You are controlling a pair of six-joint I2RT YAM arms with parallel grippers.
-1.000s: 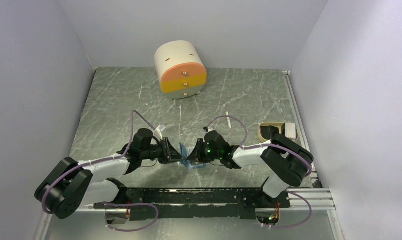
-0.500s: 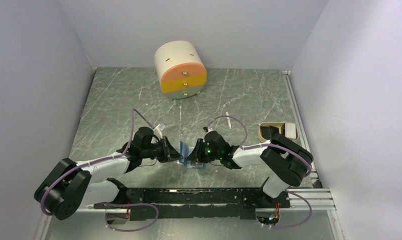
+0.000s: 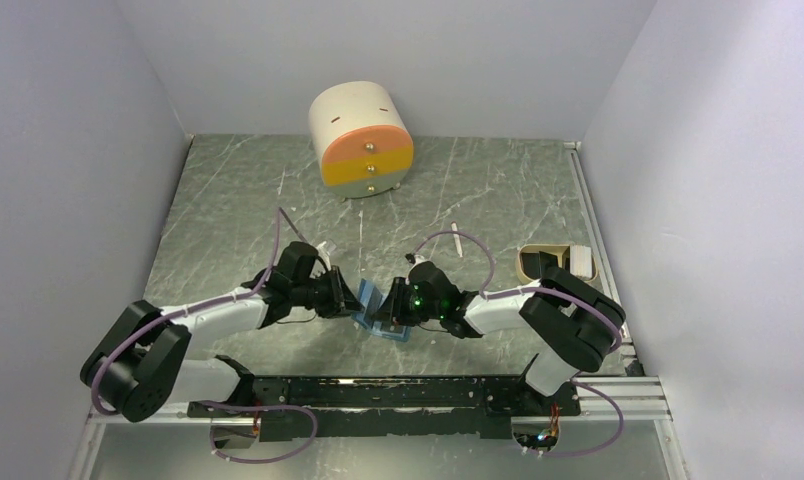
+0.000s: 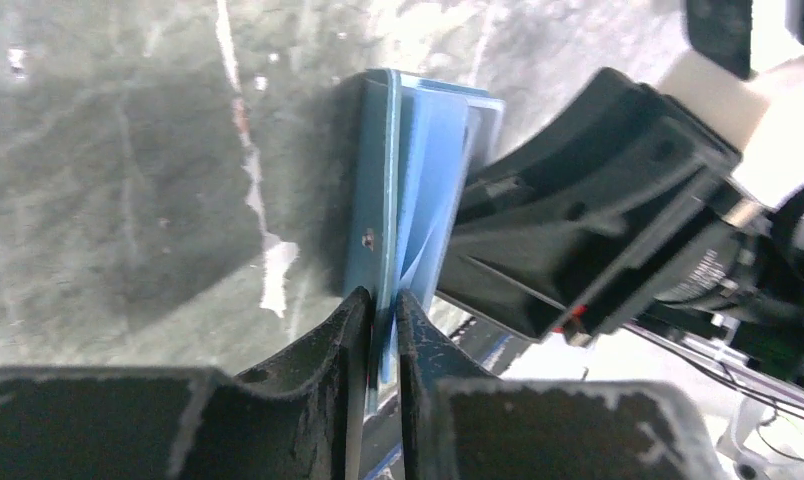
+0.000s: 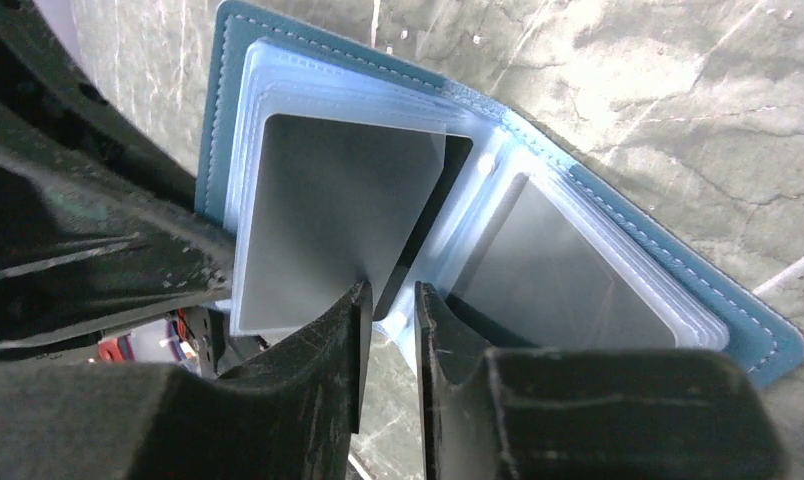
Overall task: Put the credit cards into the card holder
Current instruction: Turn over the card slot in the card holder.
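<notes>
Shifted slightly up the surface [image 3: 478,190] since 1 second ago, left jaws pinch the card holder [image 4: 433,170] cover; right jaws, nearly closed, hold no credit card.

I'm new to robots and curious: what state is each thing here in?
Holder: open, gripped from one side.
Card: partly in a sleeve.
Second card: fully sleeved.
Left jaws: shut on holder's cover.
Right jaws: nearly closed, empty.
Drawers: closed.
Tray: contents unclear.
</notes>
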